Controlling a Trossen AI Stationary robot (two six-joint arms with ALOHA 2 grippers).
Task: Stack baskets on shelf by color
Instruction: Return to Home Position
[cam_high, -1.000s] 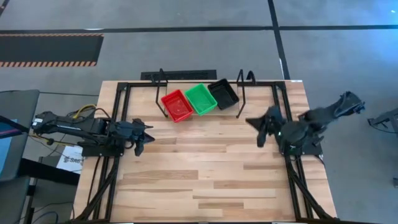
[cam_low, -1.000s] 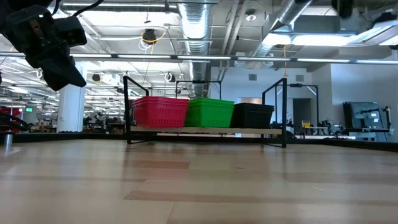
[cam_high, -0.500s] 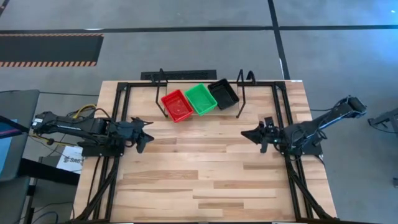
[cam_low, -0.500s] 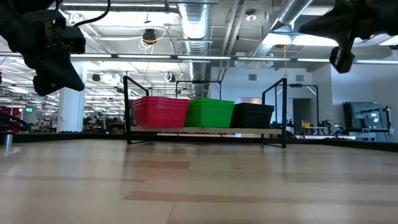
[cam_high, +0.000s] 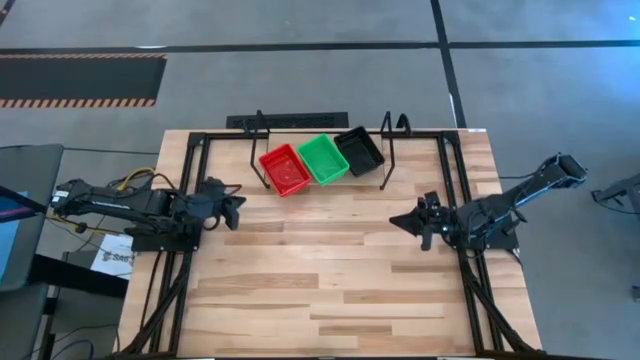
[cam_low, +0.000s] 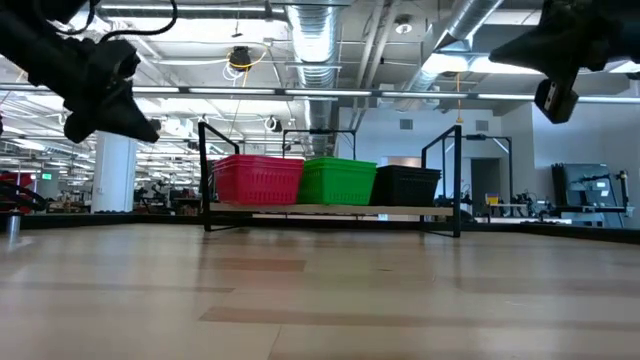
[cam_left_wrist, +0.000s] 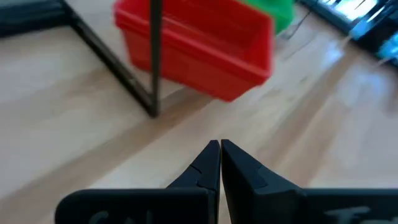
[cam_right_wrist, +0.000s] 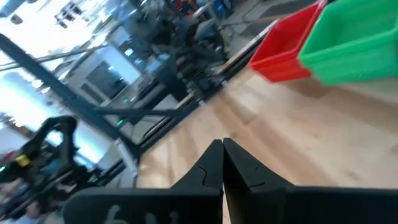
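High view: left tool (cam_high: 238, 206) apparently rotated; right tool (cam_high: 399, 221) moved down.

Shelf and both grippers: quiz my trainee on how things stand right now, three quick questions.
1. True or false: the left gripper is shut and empty.
2. Which colour of baskets sits in the middle of the shelf? A red; B green; C black.
3. Short answer: what does the right gripper hold?
Key: 1 true; 2 B; 3 nothing.
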